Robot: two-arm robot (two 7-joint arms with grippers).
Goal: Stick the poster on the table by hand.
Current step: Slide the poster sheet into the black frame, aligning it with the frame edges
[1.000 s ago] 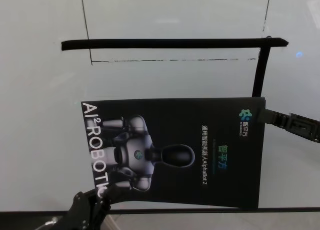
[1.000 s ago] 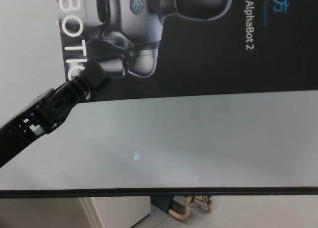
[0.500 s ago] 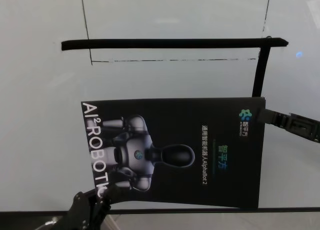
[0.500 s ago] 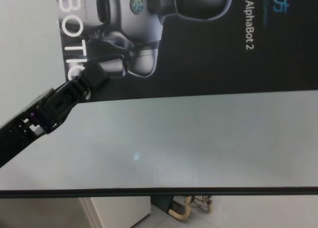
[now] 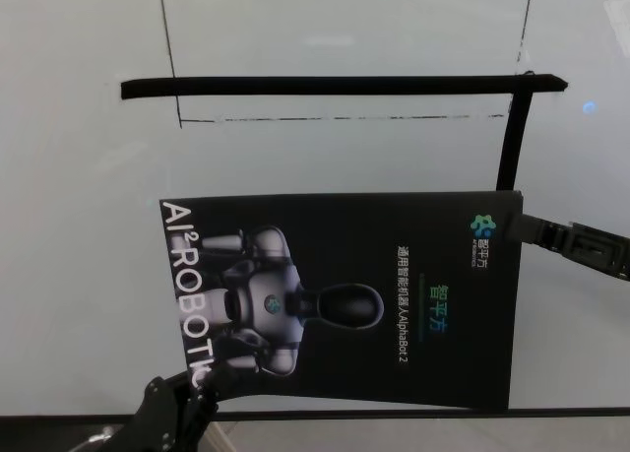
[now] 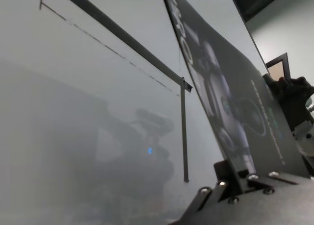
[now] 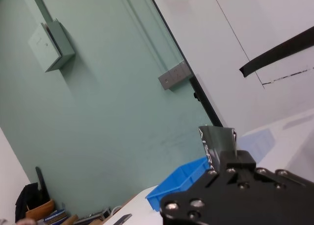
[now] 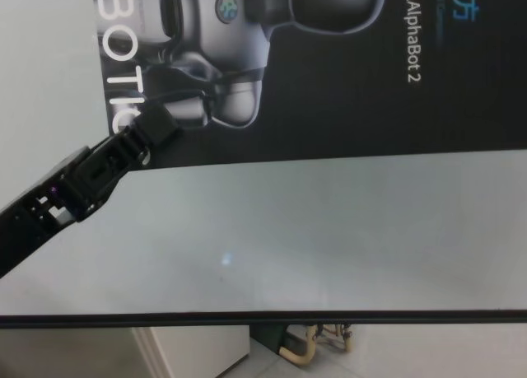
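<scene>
Two grippers, left [image 8: 156, 123] and right [image 5: 527, 227], clamp flat glossy black poster [image 5: 394, 275] corners.

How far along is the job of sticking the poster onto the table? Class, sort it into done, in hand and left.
Done: the poster is picked up and held out over the table, short of the black tape strips.
In hand: the left gripper pinches its near left corner; the right gripper grips its far right corner.
Left: moving it to the taped outline and pressing it flat.

I see the black poster [image 5: 345, 299] held above the table [image 5: 89, 275], near its front edge.
</scene>
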